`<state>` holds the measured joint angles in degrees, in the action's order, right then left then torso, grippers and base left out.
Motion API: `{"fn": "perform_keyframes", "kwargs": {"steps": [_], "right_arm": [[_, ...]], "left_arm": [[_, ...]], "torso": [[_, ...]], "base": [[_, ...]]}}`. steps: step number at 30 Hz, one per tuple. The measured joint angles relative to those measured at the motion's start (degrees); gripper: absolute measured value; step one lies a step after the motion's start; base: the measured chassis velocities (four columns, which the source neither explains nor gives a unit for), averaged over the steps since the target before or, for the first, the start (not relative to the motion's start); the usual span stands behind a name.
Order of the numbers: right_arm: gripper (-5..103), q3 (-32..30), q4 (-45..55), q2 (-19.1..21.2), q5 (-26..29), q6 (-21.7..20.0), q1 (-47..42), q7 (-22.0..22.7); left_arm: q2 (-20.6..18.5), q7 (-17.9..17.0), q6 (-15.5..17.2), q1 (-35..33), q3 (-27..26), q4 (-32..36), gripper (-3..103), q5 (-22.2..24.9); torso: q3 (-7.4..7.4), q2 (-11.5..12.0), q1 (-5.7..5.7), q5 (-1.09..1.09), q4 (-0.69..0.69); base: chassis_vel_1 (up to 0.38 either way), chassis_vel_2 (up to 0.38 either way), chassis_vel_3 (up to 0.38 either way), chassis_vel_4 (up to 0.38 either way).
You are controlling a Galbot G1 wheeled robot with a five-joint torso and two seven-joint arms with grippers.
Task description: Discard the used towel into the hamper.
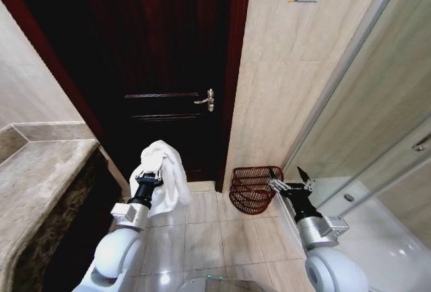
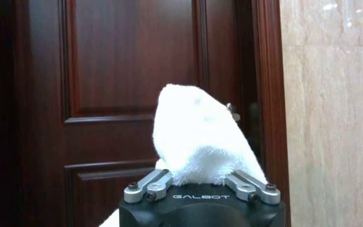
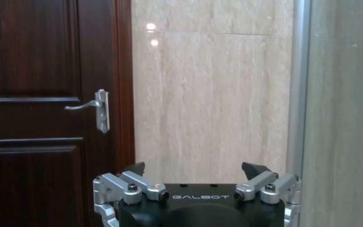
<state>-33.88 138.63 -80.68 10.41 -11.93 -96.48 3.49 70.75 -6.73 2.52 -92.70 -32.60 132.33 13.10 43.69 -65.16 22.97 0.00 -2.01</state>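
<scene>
Head view is wide-angle — door frame point(image 1: 237, 70) and shower rail point(image 1: 350, 70) lean and bow toward the edges. Lighting uneven: the dark wood door point(image 1: 161, 50) goes nearly black, the beige wall tiles point(image 1: 289, 70) sit bright. Soft reflections on the floor tiles point(image 1: 202, 231) near the bottom edge. White towel point(image 1: 163, 171) borders on overexposed. Right wrist view shows two small glare spots on the wall tile point(image 3: 151, 34) — sharp enough. Left wrist view is unevenly lit, towel nap visible only near the fingers.

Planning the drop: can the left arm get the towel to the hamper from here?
Probably yes. The left gripper holds the white towel raised; open tiled floor separates it from the wire hamper, right gripper beside it.
</scene>
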Motion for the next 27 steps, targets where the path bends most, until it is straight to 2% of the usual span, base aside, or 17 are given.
{"fn": "perform_keyframes", "kwargs": {"steps": [7,15,19,27], "right_arm": [[100,-0.3,-0.3,-0.2,0.1,0.0,-0.2,0.0],[100,-0.5,-3.1,-1.5,-0.2,1.7,0.3,-0.8],[100,-1.1,-5.3,-2.0,-1.7,5.6,-0.5,-1.7],[100,-2.9,-5.0,-1.9,-1.9,10.2,-4.9,-2.2]], "left_arm": [[0.2,0.3,-1.1,0.1,0.0,-1.2,10,-0.2],[2.4,1.4,-3.1,1.3,-0.7,-3.6,10,-0.7],[7.2,3.0,-6.3,3.5,-0.6,-6.8,10,-2.5],[10.1,4.3,-8.7,3.1,-0.6,-8.1,10,-2.4]], "torso": [[-1.0,1.8,-0.84,0.0,0.0],[-2.24,4.1,-1.92,0.0,0.0],[-3.12,5.7,-2.59,0.0,0.0],[-4.37,7.9,-3.59,0.01,0.0]], "base": [[0.0,0.0,0.0,0.0],[-0.009,-0.013,-0.004,-0.008],[-0.006,-0.013,-0.004,-0.008],[-0.034,-0.019,-0.024,-0.045]]}}
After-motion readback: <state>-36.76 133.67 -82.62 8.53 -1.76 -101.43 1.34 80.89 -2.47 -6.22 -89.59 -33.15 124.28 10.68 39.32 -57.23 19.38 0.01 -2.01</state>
